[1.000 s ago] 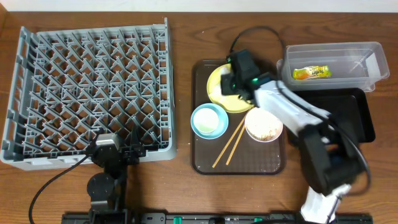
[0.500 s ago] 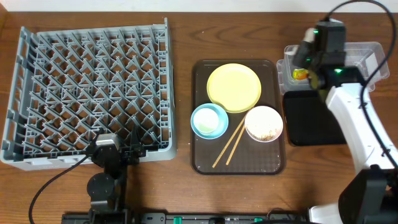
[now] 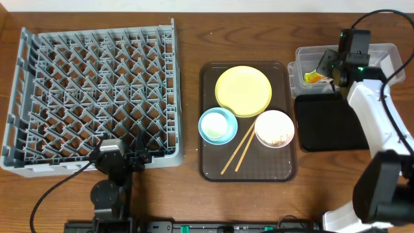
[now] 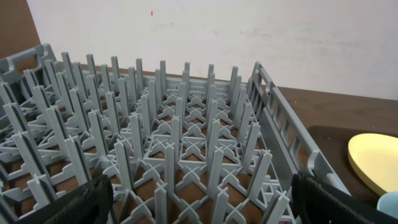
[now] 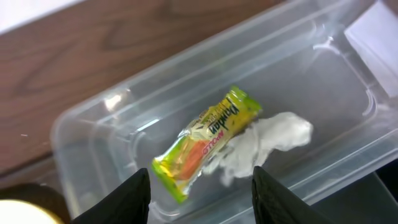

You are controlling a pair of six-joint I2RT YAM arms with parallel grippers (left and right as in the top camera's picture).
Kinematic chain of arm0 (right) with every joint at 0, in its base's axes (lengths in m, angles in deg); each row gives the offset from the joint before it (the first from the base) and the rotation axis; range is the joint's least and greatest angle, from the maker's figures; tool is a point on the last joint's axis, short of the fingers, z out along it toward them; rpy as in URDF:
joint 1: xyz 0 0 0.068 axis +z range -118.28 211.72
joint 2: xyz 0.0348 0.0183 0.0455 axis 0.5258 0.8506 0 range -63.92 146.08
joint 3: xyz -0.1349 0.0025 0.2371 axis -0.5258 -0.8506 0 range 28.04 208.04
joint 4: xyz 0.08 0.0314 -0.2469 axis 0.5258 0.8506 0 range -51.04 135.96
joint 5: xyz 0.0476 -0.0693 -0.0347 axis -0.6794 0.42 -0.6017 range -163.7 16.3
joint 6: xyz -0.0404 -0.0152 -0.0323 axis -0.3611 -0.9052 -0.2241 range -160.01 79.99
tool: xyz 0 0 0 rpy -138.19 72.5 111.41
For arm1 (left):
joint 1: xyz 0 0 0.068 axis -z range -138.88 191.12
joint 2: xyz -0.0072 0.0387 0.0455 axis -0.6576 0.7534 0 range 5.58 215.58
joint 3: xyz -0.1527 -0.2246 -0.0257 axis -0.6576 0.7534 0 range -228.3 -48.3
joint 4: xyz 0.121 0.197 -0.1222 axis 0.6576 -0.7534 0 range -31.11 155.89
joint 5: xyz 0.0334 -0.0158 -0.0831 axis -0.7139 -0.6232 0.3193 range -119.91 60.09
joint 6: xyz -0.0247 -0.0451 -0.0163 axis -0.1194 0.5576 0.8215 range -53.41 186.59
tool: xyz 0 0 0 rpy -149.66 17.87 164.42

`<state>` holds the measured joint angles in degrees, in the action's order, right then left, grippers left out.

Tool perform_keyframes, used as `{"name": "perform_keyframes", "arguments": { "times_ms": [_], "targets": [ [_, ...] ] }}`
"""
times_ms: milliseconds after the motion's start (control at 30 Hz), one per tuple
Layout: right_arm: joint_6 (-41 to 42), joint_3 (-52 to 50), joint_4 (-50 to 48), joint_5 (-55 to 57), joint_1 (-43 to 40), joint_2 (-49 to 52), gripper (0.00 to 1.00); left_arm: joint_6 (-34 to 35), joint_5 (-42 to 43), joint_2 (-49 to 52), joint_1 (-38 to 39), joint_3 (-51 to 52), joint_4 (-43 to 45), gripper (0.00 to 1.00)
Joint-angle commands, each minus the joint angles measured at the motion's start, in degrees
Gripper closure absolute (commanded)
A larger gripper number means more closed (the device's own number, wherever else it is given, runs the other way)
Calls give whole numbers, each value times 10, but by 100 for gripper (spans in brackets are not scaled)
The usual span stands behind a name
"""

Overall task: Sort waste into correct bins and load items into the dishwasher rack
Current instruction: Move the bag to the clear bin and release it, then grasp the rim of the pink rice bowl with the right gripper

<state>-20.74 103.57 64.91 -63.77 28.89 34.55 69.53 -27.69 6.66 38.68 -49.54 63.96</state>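
Reference point: the dark brown rectangular serving tray [image 3: 213, 162].

1. We find the right gripper [image 5: 202, 200] over the clear rectangular plastic tub [image 3: 378, 65], right of the tray at its far corner. Its fingers are spread and grasp nothing.
2. The green-and-orange snack wrapper [image 5: 202, 140] and the crumpled white wrapper [image 5: 264, 143] lie touching on the tub floor.
3. The shallow glossy black rectangular tray [image 3: 330, 123] sits just right of the serving tray.
4. On the serving tray we see the round yellow plate [image 3: 243, 90], the light blue bowl [image 3: 217, 125], the white bowl [image 3: 274, 129] holding rice-like scraps, and the thin wooden chopsticks [image 3: 238, 149].
5. The large square grey plastic rack [image 3: 90, 90] stands left of the tray. At its near edge the left gripper [image 4: 205, 208] is released, fingers wide and empty.
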Motion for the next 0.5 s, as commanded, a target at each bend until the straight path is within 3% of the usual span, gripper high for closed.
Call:
{"name": "perform_keyframes", "arguments": {
  "times_ms": [0,200,467],
  "targets": [
    [-28,2,7,-42,2,-71,49,-3,-7,0,3,10,-21,7],
    [-93,2,113,-183,31,-112,49,-3,-7,0,3,10,-21,7],
    [-125,-16,289,-185,106,-97,51,-3,-8,0,3,10,-21,7]
  ]
}}
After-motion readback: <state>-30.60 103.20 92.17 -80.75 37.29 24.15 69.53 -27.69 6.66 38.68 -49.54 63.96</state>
